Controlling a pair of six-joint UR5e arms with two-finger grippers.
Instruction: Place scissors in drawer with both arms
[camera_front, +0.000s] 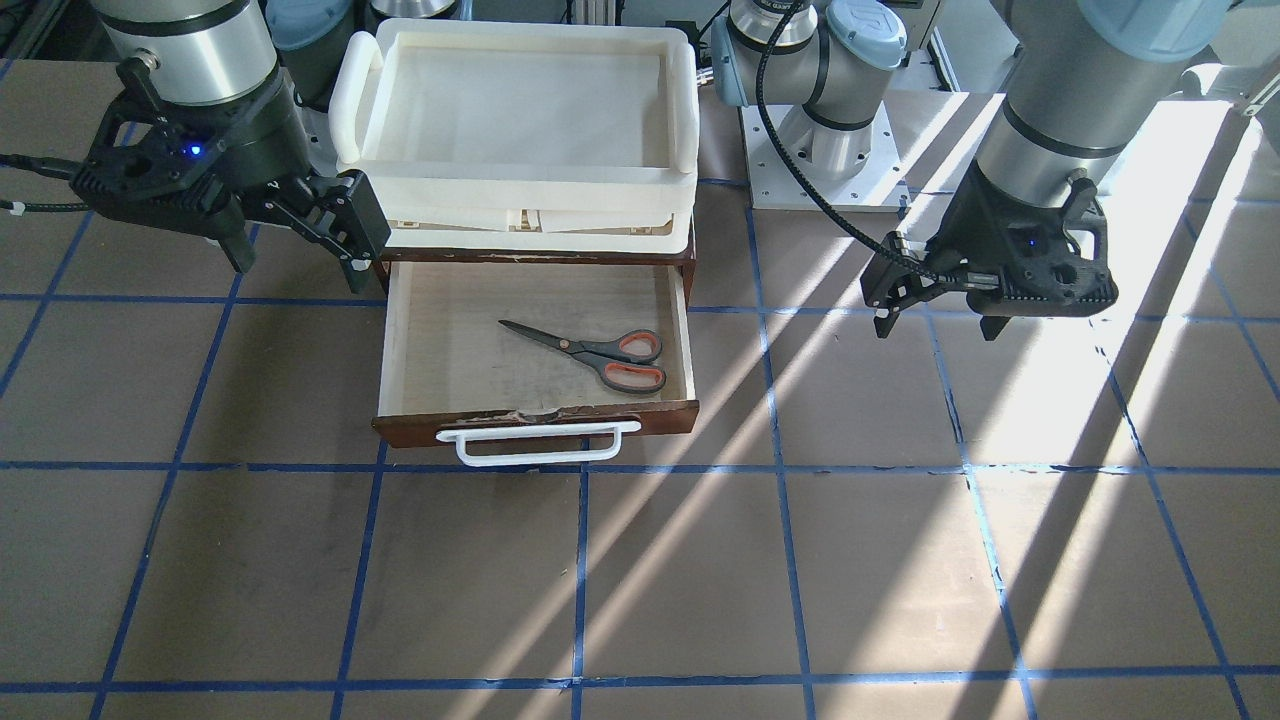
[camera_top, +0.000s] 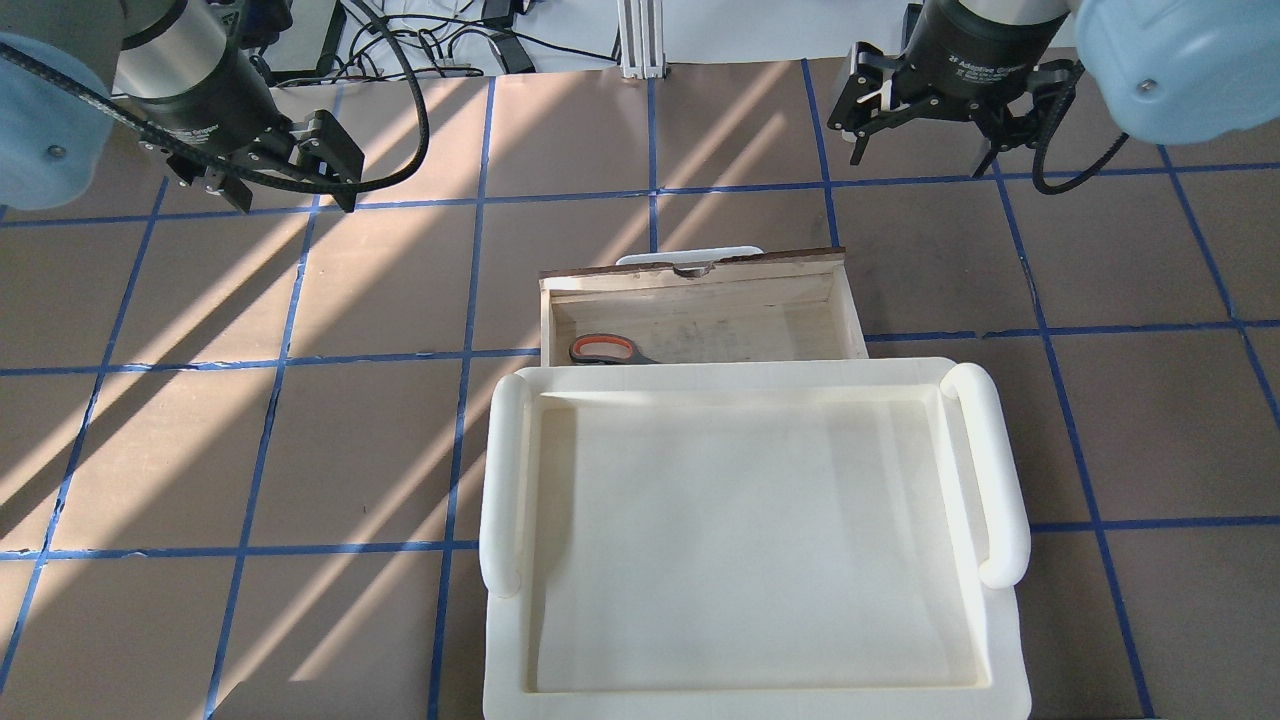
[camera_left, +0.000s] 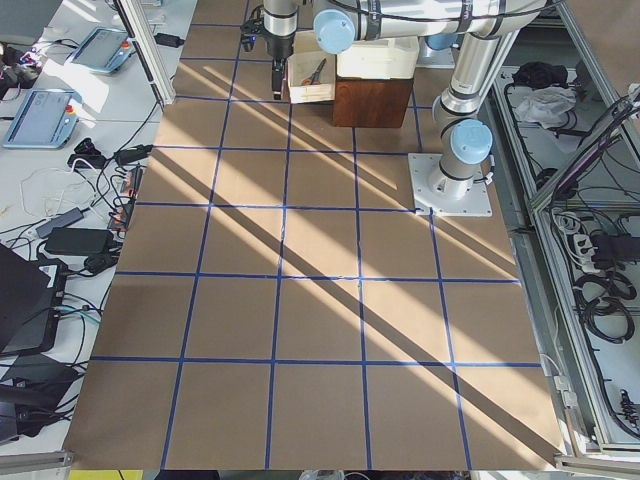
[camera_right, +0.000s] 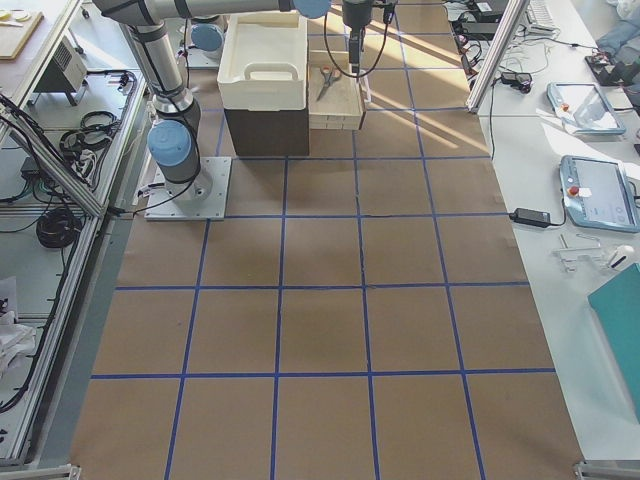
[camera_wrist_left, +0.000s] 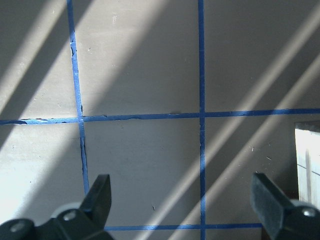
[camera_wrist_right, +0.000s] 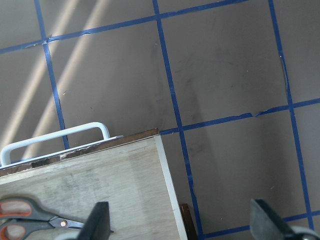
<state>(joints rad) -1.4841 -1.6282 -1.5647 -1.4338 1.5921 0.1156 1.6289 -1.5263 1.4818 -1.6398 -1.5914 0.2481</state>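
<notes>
Scissors (camera_front: 600, 355) lie in the pulled-out drawer (camera_front: 540, 415); the right gripper (camera_front: 300, 268) hangs just beside it, the left gripper (camera_front: 935, 322) well apart, both spread wide, empty.

A robotics lab is shown: a left arm (camera_front: 1045, 130) and a right arm (camera_front: 190, 45) are mounted on a table (camera_left: 320, 330) gridded with blue tape (camera_front: 580, 560), which is seen below both jaws. Teach pendants (camera_right: 597, 190), cables (camera_left: 600, 295) and aluminium framing (camera_right: 493, 60) are set well aside of them.
</notes>
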